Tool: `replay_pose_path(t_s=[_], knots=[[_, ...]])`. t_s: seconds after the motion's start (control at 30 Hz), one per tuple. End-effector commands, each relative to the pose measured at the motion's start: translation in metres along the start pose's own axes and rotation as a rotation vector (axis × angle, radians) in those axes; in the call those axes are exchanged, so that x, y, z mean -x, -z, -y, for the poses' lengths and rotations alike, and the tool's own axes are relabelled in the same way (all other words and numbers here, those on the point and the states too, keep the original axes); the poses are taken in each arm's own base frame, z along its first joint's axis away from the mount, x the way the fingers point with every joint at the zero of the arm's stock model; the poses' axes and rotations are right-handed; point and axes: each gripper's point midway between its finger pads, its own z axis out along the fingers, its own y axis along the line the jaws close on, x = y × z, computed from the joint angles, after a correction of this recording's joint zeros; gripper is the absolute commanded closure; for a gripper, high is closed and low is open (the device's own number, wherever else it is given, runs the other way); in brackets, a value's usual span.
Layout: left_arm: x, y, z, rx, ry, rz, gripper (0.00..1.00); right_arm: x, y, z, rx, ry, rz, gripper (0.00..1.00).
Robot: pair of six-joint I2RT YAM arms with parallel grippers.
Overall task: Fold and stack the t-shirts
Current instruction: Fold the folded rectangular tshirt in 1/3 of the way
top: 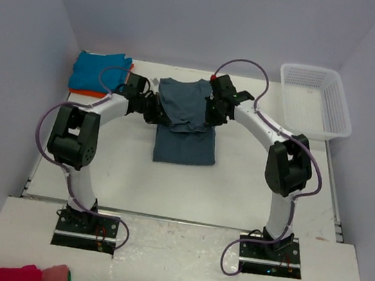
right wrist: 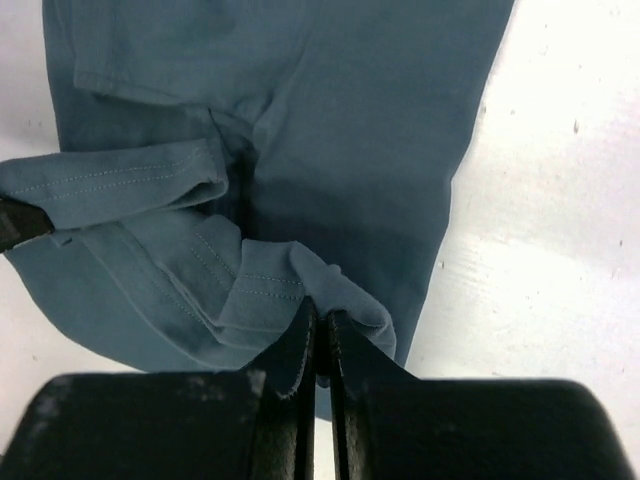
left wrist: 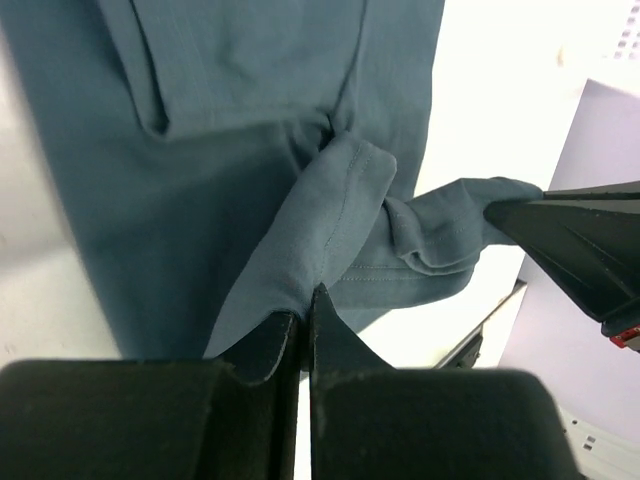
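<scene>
Closest to the left wrist camera, the left gripper (left wrist: 305,305) has its dark fingers pinched together on a hemmed fold of the slate-blue t-shirt (left wrist: 190,180), with only a thin slit between the jaws. The right gripper (right wrist: 320,315) is likewise clamped on a bunched, stitched edge of the same shirt. In the left wrist view its pointed tip shows at the right, holding a twisted wad of the cloth.

The shirt is a dusty slate-blue with a soft matt weave and double rows of stitching along its hems. From above, its near part lies flat on the white table (top: 187,189) as a neat, straight-sided panel. Its far part is lifted and rumpled, draped between the two grippers. It sits in the middle of the table, toward the far side.

At the far left corner lies the turquoise t-shirt (top: 99,71), folded, on top of the orange t-shirt (top: 82,91). Only a narrow strip of the orange one shows along the near edge. A white mesh basket (top: 344,120) stands at the far right corner, well apart from the shirts.
</scene>
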Motion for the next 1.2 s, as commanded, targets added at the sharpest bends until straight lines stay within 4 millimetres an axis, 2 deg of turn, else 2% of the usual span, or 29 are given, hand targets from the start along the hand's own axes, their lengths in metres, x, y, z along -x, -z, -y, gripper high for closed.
replay_pose_path(t_s=[0.0, 0.1, 0.13, 0.17, 0.2, 0.23, 0.27, 0.3, 0.33, 0.37, 0.43, 0.47, 0.5, 0.53, 0.57, 0.6, 0.63, 0.67, 0.7, 0.73, 0.77, 0.8, 0.83, 0.87, 0.9, 0.93, 1.03, 1.07, 1.17], knots=[[0.025, -0.004, 0.004, -0.044, -0.029, 0.029, 1.00, 0.016, -0.007, -0.002, 0.028, 0.029, 0.008, 1.00], [0.029, -0.015, -0.001, -0.053, -0.010, 0.017, 1.00, 0.014, -0.020, 0.000, 0.033, 0.034, -0.021, 0.99], [0.031, -0.019, -0.002, -0.060, -0.009, 0.018, 1.00, 0.014, -0.025, 0.002, 0.030, 0.039, -0.026, 0.95], [0.034, -0.025, -0.004, -0.064, -0.015, 0.020, 1.00, 0.017, -0.027, 0.002, 0.029, 0.047, -0.021, 0.86], [0.043, -0.026, 0.004, -0.102, -0.058, 0.036, 1.00, 0.023, -0.034, 0.003, 0.025, 0.056, -0.016, 0.64], [0.041, -0.031, -0.002, -0.096, -0.075, 0.029, 0.98, 0.022, -0.038, 0.008, 0.008, 0.061, -0.021, 0.54], [0.053, -0.030, 0.000, -0.074, -0.107, 0.075, 0.96, 0.033, -0.036, 0.006, 0.007, 0.075, 0.014, 0.32], [0.061, -0.027, 0.004, -0.072, -0.145, 0.119, 0.93, 0.052, -0.033, 0.006, 0.004, 0.101, 0.076, 0.23], [0.069, -0.020, 0.009, -0.079, -0.188, 0.174, 0.87, 0.066, -0.031, 0.010, -0.035, 0.116, 0.118, 0.19], [0.087, -0.001, 0.025, -0.092, -0.257, 0.301, 0.85, 0.099, -0.013, 0.007, -0.043, 0.121, 0.207, 0.10], [0.100, 0.020, 0.044, -0.095, -0.347, 0.395, 0.78, 0.131, 0.016, 0.008, -0.057, 0.107, 0.306, 0.06], [0.110, 0.043, 0.061, -0.073, -0.379, 0.472, 0.78, 0.147, 0.035, 0.005, -0.047, 0.101, 0.359, 0.05], [0.111, 0.055, 0.069, -0.053, -0.383, 0.506, 0.76, 0.146, 0.046, 0.005, -0.050, 0.117, 0.349, 0.04], [0.103, 0.064, 0.087, -0.064, -0.428, 0.525, 0.74, 0.146, 0.058, 0.005, -0.057, 0.109, 0.349, 0.03], [0.099, 0.087, 0.096, 0.002, -0.439, 0.583, 0.68, 0.142, 0.077, 0.005, -0.059, 0.099, 0.353, 0.02], [0.096, 0.096, 0.098, 0.068, -0.440, 0.621, 0.55, 0.134, 0.083, 0.006, -0.056, 0.096, 0.342, 0.02], [0.084, 0.099, 0.101, 0.152, -0.438, 0.628, 0.43, 0.105, 0.069, 0.013, -0.059, 0.104, 0.271, 0.02], [0.077, 0.102, 0.107, 0.151, -0.442, 0.622, 0.43, 0.103, 0.091, 0.012, -0.051, 0.101, 0.314, 0.01], [0.067, 0.098, 0.111, 0.124, -0.445, 0.570, 0.43, 0.096, 0.090, 0.013, -0.039, 0.085, 0.317, 0.01], [0.049, 0.091, 0.107, 0.106, -0.409, 0.473, 0.44, 0.069, 0.076, 0.021, -0.046, 0.077, 0.248, 0.01], [0.039, 0.080, 0.099, 0.107, -0.386, 0.407, 0.46, 0.055, 0.073, 0.019, -0.022, 0.068, 0.215, 0.06], [0.027, 0.071, 0.095, 0.089, -0.351, 0.344, 0.57, 0.045, 0.073, 0.019, -0.009, 0.061, 0.197, 0.24], [0.015, 0.063, 0.094, 0.064, -0.328, 0.287, 0.66, 0.033, 0.069, 0.021, -0.003, 0.059, 0.167, 0.55], [-0.006, 0.047, 0.096, -0.030, -0.335, 0.206, 0.74, 0.011, 0.057, 0.029, -0.017, 0.037, 0.117, 1.00], [-0.016, 0.039, 0.097, -0.074, -0.331, 0.173, 0.94, 0.008, 0.054, 0.022, 0.031, 0.008, 0.134, 1.00], [-0.021, 0.033, 0.094, -0.091, -0.303, 0.156, 1.00, -0.001, 0.048, 0.015, 0.081, 0.015, 0.103, 1.00], [-0.023, 0.007, 0.074, -0.086, -0.284, 0.144, 1.00, -0.017, 0.029, -0.004, 0.195, -0.011, 0.014, 1.00], [-0.026, -0.004, 0.057, -0.034, -0.260, 0.107, 1.00, -0.008, 0.030, -0.011, 0.219, -0.005, 0.018, 1.00], [-0.024, -0.017, 0.044, -0.007, -0.248, 0.088, 1.00, 0.001, 0.015, -0.012, 0.212, -0.022, -0.008, 1.00]])
